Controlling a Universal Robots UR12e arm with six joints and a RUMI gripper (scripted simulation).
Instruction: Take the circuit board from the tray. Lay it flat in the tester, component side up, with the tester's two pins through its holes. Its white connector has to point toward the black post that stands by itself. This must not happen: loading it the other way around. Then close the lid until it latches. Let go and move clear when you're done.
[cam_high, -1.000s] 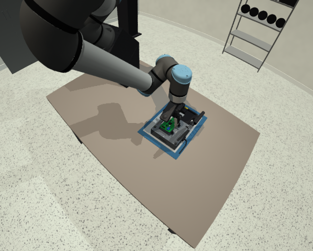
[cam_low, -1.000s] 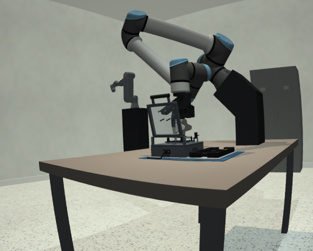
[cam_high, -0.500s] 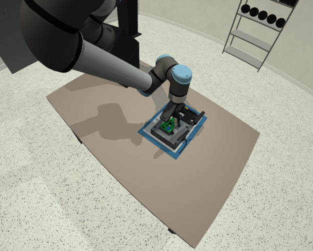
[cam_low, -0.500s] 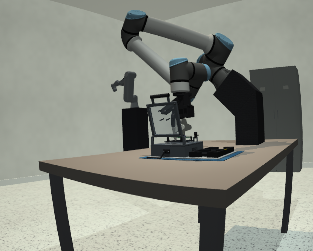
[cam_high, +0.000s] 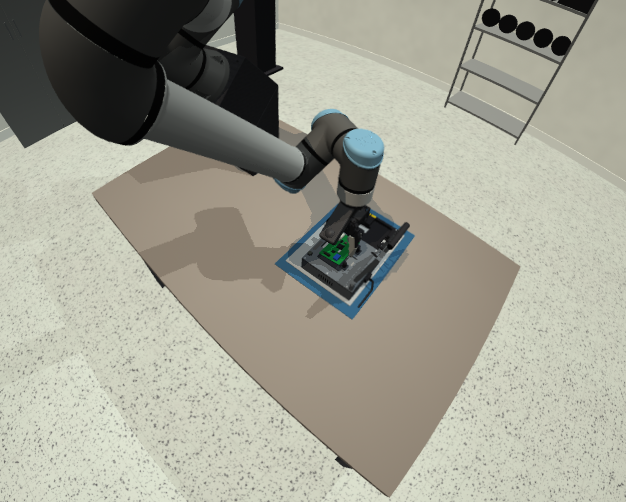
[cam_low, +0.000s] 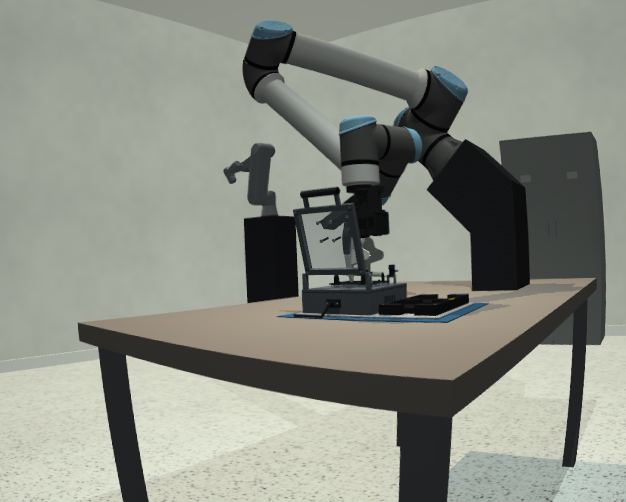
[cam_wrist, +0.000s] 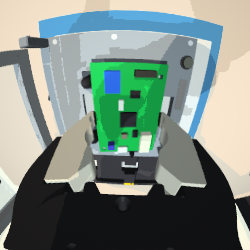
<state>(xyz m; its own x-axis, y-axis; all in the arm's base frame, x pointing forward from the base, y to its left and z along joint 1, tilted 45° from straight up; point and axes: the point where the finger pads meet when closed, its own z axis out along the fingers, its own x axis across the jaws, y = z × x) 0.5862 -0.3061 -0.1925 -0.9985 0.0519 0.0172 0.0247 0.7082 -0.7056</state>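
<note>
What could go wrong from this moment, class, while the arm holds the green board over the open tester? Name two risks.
1. The gripper grips the green board only by its near end, above the tester. It may tilt and miss the pins, which are hidden under it.
2. The lid stands open right beside the gripper, so a sideways correction might knock it.

One robot arm (cam_high: 229, 137) works at one brown table (cam_high: 219, 334), where one green circuit board (cam_wrist: 129, 105) is clamped in one gripper (cam_wrist: 125, 142) with two grey fingers. One tester (cam_low: 344, 299), one black tray (cam_low: 423, 304) and one blue mat (cam_high: 344, 309) sit on the table. Behind stand one shelf rack (cam_high: 532, 94) holding five black balls (cam_high: 525, 30), one dark cabinet (cam_low: 564, 209) and one second, smaller arm (cam_low: 258, 177).
</note>
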